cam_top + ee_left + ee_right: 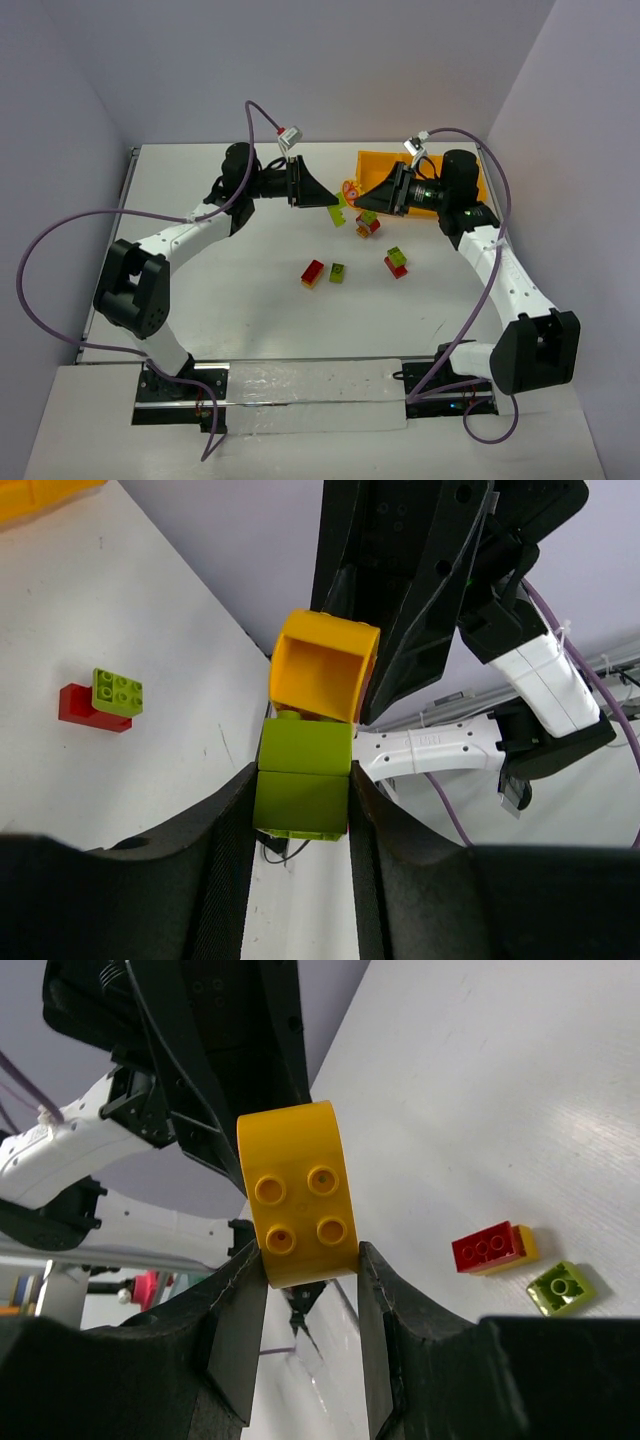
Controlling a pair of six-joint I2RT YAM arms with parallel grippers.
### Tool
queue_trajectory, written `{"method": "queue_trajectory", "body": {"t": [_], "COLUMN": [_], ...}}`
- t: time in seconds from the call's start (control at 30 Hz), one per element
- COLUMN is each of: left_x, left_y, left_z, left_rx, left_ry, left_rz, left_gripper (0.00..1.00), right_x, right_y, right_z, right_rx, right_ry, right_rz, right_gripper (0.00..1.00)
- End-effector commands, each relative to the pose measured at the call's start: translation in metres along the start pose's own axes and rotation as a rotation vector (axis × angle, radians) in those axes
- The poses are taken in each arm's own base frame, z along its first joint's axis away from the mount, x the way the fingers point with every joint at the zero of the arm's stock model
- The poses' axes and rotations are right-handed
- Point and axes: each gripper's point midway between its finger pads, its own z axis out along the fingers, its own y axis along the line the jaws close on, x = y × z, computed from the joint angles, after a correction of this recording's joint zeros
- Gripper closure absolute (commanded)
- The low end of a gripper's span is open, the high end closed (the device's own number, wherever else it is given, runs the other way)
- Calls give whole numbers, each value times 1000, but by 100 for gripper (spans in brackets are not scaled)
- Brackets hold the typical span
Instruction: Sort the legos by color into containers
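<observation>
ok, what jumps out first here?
The two claws meet nose to nose over the far middle of the table: the left claw grips green bricks, the right claw a separate yellow one. Loose small bricks lie scattered on their near side; an orange tray sits behind the right claw.

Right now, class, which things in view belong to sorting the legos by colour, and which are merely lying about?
Job: orange tray; lime green bricks in left end effector; yellow brick in right end effector; loose red-yellow pair, single lime brick, green-red pair, mixed stack.
Lying about: purple cables; mounting plate.
</observation>
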Motion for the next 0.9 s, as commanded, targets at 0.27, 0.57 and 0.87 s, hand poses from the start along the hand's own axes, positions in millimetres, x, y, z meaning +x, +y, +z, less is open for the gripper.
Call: {"method": "queue_trajectory", "body": {"t": [0.27,0.57,0.87], "left_x": [-11,-16,-15], "left_y": [2,14,18], "left_z": [-6,-8,-13], "left_rx": [-86,-172,-233], "left_ry": [-37,-50,-50], "left_rz": [62,65,72], "left_gripper": [100,100,100], "right_x": [-66,-104,-135], "right_y": [-65,-144,-244], "right_z": [-46,-127,-189], "right_rx": [523,1055,1361], "right_ry": [-289,-439,-458], "right_rz": [-21,-62,49], "right_gripper": [100,100,98]}}
